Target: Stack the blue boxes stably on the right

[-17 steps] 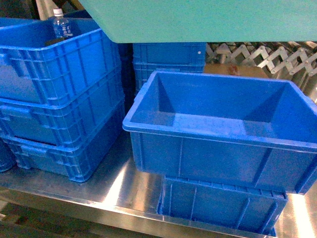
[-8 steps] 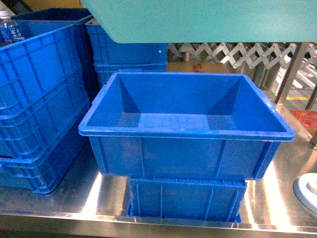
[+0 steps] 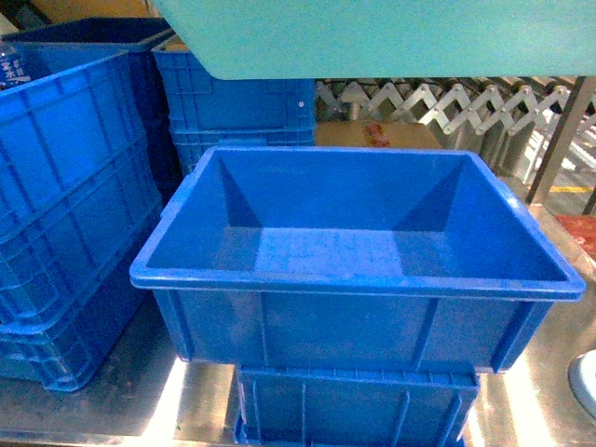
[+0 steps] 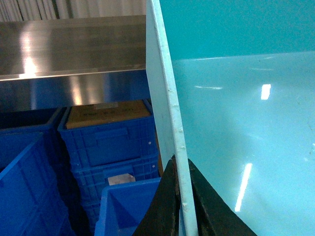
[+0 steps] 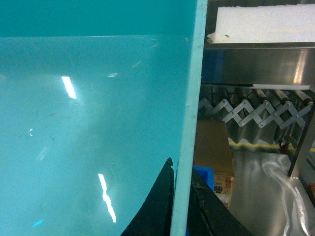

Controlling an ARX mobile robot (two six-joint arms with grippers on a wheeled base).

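We see our left gripper [image 4: 181, 206] at the bottom centre of the left wrist frame, its two dark fingers [image 4: 165, 209] rising to a narrow point and pinching the pale rim of the turquoise tub [image 4: 236, 123] between them. Our right gripper [image 5: 181, 206] sits at the bottom centre of the right wrist frame in a mirrored pose, dark fingers [image 5: 157, 206] clamped either side of the opposite rim. Both sets of jaws look drawn tight against the wall, though the fingertips are partly hidden by the rim itself. In the head frame neither arm shows; only the held tub spans the upper edge.
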